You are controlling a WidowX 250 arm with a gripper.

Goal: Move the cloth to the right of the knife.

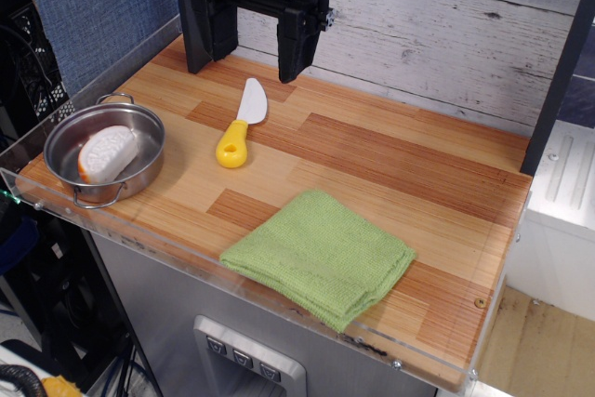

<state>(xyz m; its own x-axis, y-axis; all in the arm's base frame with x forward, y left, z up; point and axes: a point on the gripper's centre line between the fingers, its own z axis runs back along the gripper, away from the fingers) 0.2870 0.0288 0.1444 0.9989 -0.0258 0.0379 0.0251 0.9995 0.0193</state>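
The light-green knitted cloth [321,255] lies flat and folded near the table's front edge, right of centre. The toy knife [242,124], with a white blade and a yellow handle, lies on the wooden tabletop behind and to the left of the cloth. My gripper [249,55] hangs at the back of the table, just behind the knife's blade tip. Its two black fingers [296,44] stand wide apart and hold nothing.
A metal pot [104,153] with a white and orange piece of toy food [106,153] in it stands at the left edge. A clear plastic rim [279,293] runs along the front. A wooden plank wall [446,25] stands behind the table.
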